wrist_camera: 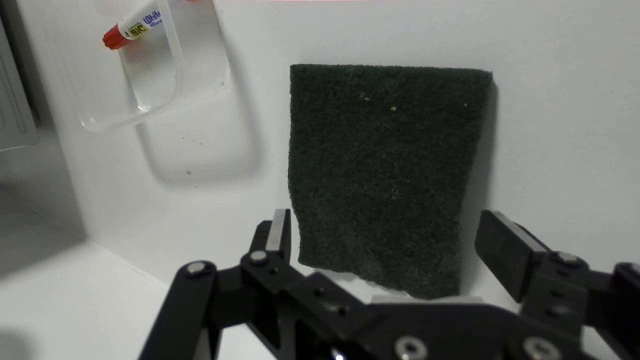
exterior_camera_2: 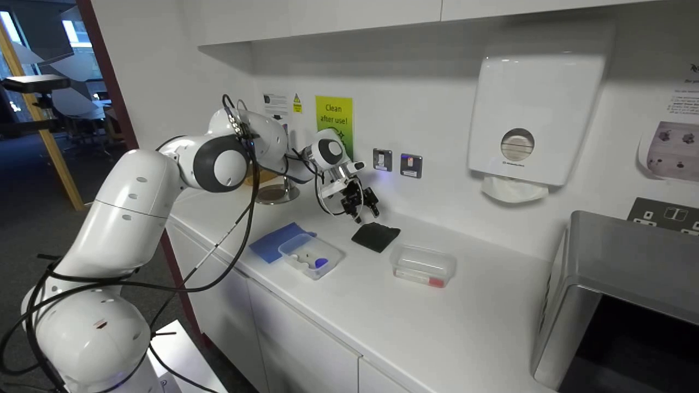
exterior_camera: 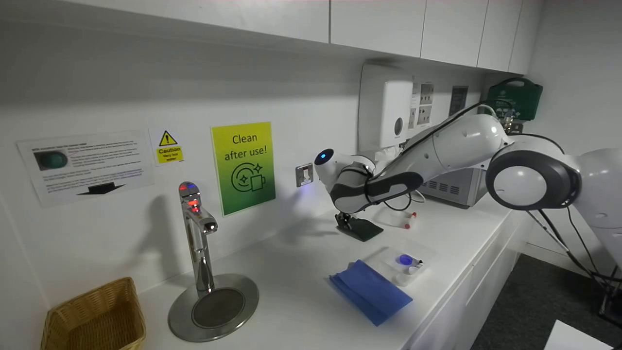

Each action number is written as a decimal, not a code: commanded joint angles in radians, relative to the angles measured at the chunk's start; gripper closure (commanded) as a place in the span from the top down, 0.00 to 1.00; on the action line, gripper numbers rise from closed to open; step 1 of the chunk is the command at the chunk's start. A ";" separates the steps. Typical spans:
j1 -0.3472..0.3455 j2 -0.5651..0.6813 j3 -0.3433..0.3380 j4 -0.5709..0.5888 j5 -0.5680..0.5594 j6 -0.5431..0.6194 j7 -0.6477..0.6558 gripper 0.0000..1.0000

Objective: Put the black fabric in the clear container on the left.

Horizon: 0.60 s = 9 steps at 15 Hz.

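The claw (wrist_camera: 391,235) gapes wide, empty, near the felty, squarish black fabric (wrist_camera: 382,165) on the smooth surface (wrist_camera: 565,140); in an exterior view, the round-cornered clear plastic container (exterior_camera_2: 303,243) sits left of the fabric.

Soft, greyish light fills both exterior views, though a dim band crosses the wall (exterior_camera: 330,97) under the cabinets (exterior_camera: 379,24). In an exterior view the tap (exterior_camera: 200,257) and the robot arm (exterior_camera: 459,141) throw soft-edged shadows leftward on the wall, so light comes from the right; highlights gleam on the robot arm, fine print on the notice (exterior_camera: 87,167) is too blurred to read, and the clear container (exterior_camera: 399,280) nearly melts into the worktop (exterior_camera: 291,291). In an exterior view a window (exterior_camera_2: 82,34) glares at far left. The wrist view shows the black fabric (wrist_camera: 385,175) sharply, a shadow along its right side.
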 commanded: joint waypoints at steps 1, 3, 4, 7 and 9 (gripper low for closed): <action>0.014 0.025 -0.020 0.041 -0.012 -0.035 0.009 1.00; 0.012 0.031 -0.021 0.041 -0.009 -0.034 0.008 1.00; 0.011 0.033 -0.023 0.040 -0.009 -0.034 0.008 1.00; 0.007 0.036 -0.030 0.039 -0.007 -0.033 0.006 1.00; 0.006 0.036 -0.034 0.038 -0.007 -0.033 0.007 1.00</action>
